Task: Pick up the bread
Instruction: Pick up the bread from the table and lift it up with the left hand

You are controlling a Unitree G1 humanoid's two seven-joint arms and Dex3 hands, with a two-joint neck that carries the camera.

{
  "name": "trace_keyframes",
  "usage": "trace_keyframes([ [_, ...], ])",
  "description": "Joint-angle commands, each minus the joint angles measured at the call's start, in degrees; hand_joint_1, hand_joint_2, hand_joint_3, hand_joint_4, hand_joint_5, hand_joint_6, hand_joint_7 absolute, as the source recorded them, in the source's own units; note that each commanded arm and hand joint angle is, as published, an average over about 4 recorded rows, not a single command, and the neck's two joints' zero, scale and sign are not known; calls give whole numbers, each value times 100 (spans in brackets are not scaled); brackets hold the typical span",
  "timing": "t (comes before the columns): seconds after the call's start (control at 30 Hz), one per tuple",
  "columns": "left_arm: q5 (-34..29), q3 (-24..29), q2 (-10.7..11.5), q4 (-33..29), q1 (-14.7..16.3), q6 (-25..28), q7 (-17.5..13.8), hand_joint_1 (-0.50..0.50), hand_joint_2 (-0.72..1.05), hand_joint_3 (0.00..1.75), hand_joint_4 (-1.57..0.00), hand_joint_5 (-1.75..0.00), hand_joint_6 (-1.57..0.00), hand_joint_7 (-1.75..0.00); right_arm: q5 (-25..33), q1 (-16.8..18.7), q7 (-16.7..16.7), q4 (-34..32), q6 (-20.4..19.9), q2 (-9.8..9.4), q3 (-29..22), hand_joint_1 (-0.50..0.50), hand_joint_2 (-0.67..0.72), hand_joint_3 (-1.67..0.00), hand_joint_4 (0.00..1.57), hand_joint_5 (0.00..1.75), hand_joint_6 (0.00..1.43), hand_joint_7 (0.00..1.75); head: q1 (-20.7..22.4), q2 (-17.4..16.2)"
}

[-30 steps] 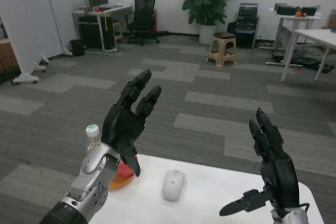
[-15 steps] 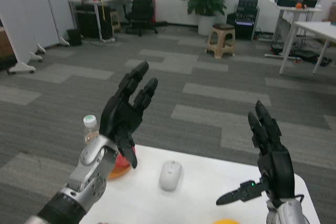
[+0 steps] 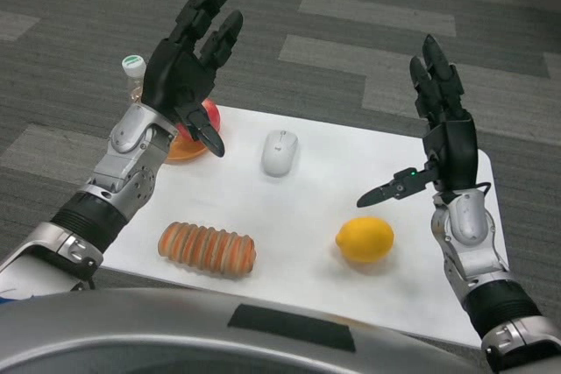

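Observation:
The bread (image 3: 207, 249), a ridged orange-brown loaf, lies near the front left of the white table (image 3: 307, 243). My left hand (image 3: 187, 67) is raised well above and behind it, fingers spread, holding nothing. My right hand (image 3: 436, 133) is raised over the table's right side, fingers straight up and thumb pointing left, also empty.
A yellow lemon (image 3: 365, 239) sits front right of centre. A white computer mouse (image 3: 280, 151) lies at the back middle. Behind my left hand stand an orange dish with a red fruit (image 3: 189, 139) and a clear bottle (image 3: 134, 76) with a green-white cap. Grey carpet lies beyond the table.
The camera has tilted down sharply, bringing the whole table, the bread and the lemon into view. Both hands stay raised and spread as before.

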Motion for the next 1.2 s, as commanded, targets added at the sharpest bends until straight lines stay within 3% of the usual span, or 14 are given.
trace_keyframes([
  [0.03, 211, -112, 212, 116, 65, 107, -82, 48, -24, 9, 0, -10, 0, -28, 15, 52, 58, 114, -28, -49, -93, -21, 22, 0, 0, 0, 0, 2, 43, -89],
  [0.17, 301, -261, 403, 142, 71, 168, -124, 48, -19, 9, 0, -10, 0, -24, 11, 47, 148, 250, -28, -58, -74, -21, 22, 0, 0, 0, 0, 3, 143, -124],
  [0.4, 631, -635, 1076, 116, 69, 346, -133, 48, -19, 9, 0, -10, 0, -28, -11, -29, 355, 639, -26, -98, -12, -21, 19, 0, 0, 0, 0, 0, 87, -162],
  [0.63, 886, -876, 1392, -11, -8, 669, -291, 47, -13, 7, 0, -10, 0, -28, -16, -155, 443, 843, -28, -155, 93, -21, 15, 0, 0, 0, 0, 2, 70, -153],
  [0.9, 1343, -991, 1849, -671, -34, 1491, -506, 46, 7, 9, 0, -10, 0, -28, -16, -194, 469, 1019, -28, -234, 111, -21, 15, 0, 0, 0, 0, 0, 57, -73],
  [1.1, 1725, -1711, 2359, -1209, -278, 2269, -807, 46, 16, 9, 0, -10, 0, -28, -16, -232, 476, 1056, -28, -302, 135, -21, 15, 0, 0, 0, 0, 0, 139, -45],
  [1.2, 1971, -2010, 2508, -1391, -353, 2577, -919, 46, 23, 9, 0, -10, 0, -28, -13, -234, 471, 1078, -26, -346, 157, -21, 15, 0, 0, 0, 0, 0, 210, -54],
])
